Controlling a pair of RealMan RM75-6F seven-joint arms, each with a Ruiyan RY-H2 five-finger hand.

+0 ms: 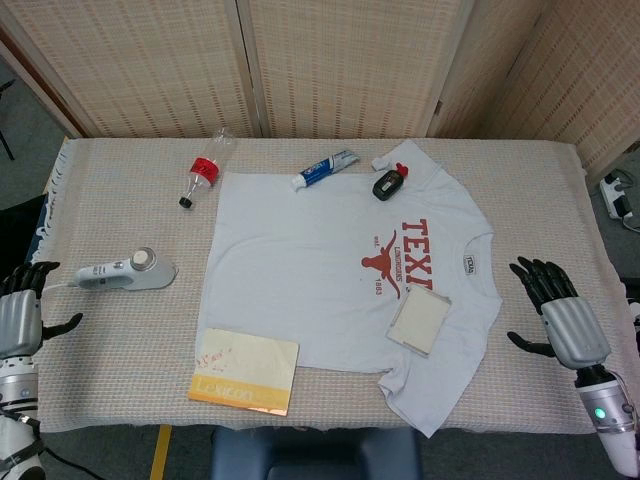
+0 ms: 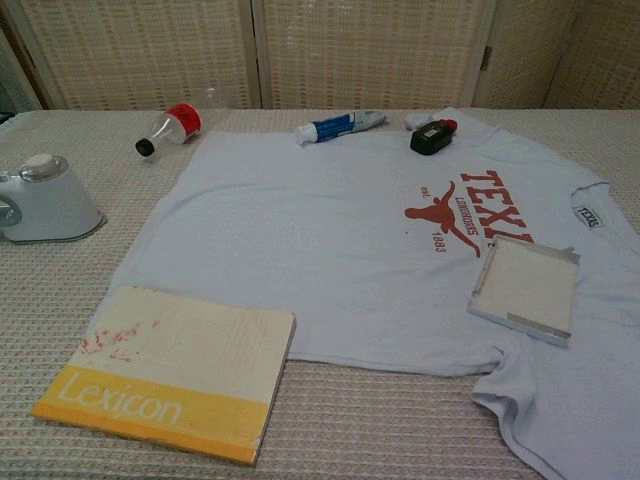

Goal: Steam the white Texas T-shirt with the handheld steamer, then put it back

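The white Texas T-shirt (image 1: 320,270) (image 2: 330,240) lies spread flat on the table, red longhorn print toward the right. The white handheld steamer (image 1: 128,272) (image 2: 45,200) rests on the cloth left of the shirt, nothing touching it. My left hand (image 1: 20,322) hovers at the table's left edge, well clear of the steamer, fingers spread and empty. My right hand (image 1: 565,322) is off the shirt's collar, fingers apart, holding nothing. Neither hand shows in the chest view.
A yellow Lexicon book (image 1: 245,372) (image 2: 170,370) overlaps the shirt's lower left hem. A flat square tray (image 1: 418,322) (image 2: 525,288) lies on the shirt. A plastic bottle (image 1: 200,175), a toothpaste tube (image 1: 325,168) and a small black bottle (image 1: 387,183) sit along the far side.
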